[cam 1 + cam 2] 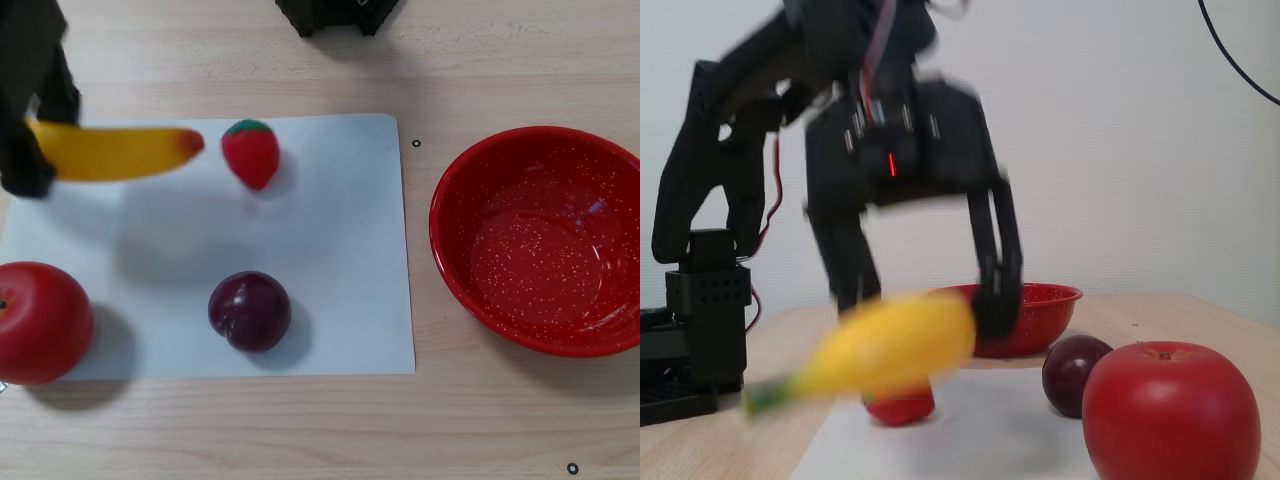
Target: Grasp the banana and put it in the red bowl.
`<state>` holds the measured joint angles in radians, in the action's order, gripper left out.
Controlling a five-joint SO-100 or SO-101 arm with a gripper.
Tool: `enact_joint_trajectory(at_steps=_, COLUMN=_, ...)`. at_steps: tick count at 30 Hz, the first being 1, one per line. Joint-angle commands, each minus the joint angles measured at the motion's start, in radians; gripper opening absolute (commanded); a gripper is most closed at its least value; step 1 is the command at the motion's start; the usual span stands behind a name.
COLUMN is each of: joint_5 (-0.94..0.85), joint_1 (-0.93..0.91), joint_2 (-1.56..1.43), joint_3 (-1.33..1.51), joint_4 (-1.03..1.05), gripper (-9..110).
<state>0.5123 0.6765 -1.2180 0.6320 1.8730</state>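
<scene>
Beyond the apple (1167, 408), the end effector (925, 305) grips the banana (890, 345) aloft between closed fingers.

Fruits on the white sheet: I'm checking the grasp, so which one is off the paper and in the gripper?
The banana, long and yellow, held by the gripper. The strawberry, plum and apple rest untouched.

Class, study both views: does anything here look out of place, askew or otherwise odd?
Only the banana: it hangs tilted above the white sheet, clamped in the gripper and motion-blurred. The strawberry, plum and apple sit undisturbed, and the red bowl is empty and upright.
</scene>
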Motion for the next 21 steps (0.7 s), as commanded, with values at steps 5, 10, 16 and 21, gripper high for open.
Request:
enact_joint_trajectory(at_steps=5, joint_5=0.014, joint_1=-0.026, joint_2=-0.282, joint_3=-0.008, joint_4=0.032, gripper=0)
enact_joint_trajectory(at_steps=10, joint_5=-0.006, joint_1=-0.078, joint_2=-0.356, joint_3=0.032, joint_4=0.032, gripper=0)
enact_joint_trajectory(at_steps=16, joint_5=-0.069, joint_1=-0.202, joint_2=-0.466, joint_3=0.103, joint_4=0.032, gripper=0)
enact_joint_trajectory(at_steps=21, joint_5=-0.137, joint_1=-0.341, joint_2=-0.538, joint_3=0.138, joint_4=0.032, gripper=0)
